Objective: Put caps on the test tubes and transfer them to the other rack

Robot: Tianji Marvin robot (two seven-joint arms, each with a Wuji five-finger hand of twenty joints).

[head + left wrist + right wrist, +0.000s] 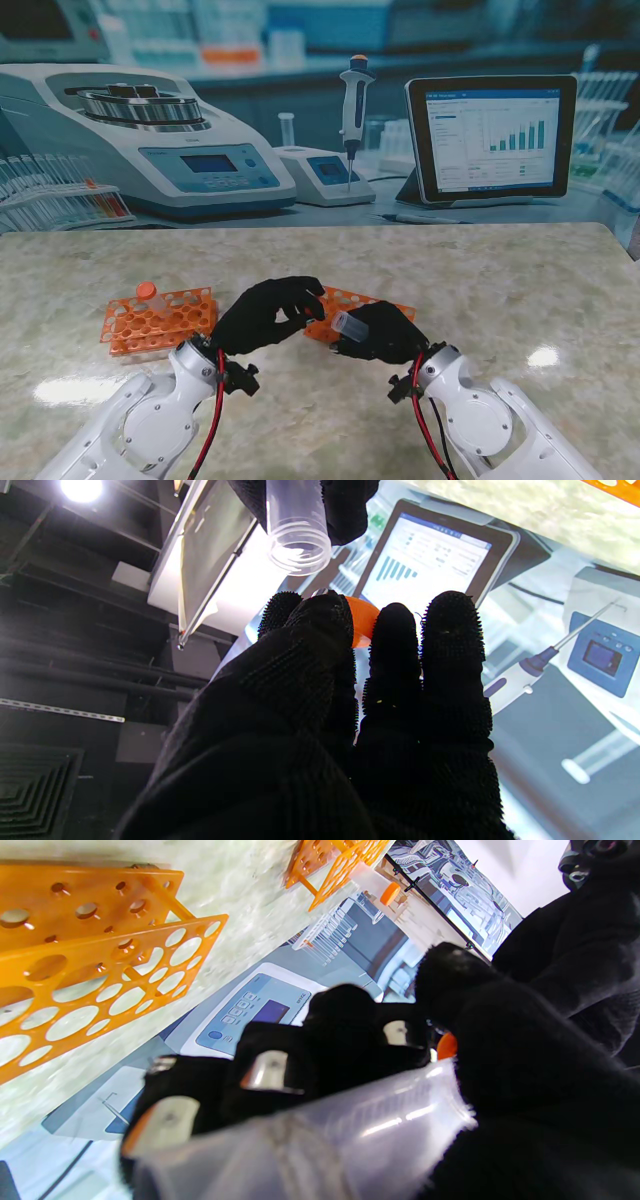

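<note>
Capping comes first: my right hand (385,335) clamps the clear tube (350,324) over the right rack, my left hand (268,312) pinches the orange cap (361,621) just short of its threaded mouth — I'd square them before twisting. I count two orange racks (160,320) (345,300) and one capped tube (150,296) standing in the left rack.

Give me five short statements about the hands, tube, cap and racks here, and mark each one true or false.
1. The right hand holds a clear test tube. True.
2. That tube is already capped. False: its threaded mouth is open in the left wrist view.
3. The left hand holds an orange cap. True.
4. The left rack holds no tubes. False: one capped tube stands in it.
5. Both racks are blue. False: both, including the right rack, are orange.
</note>
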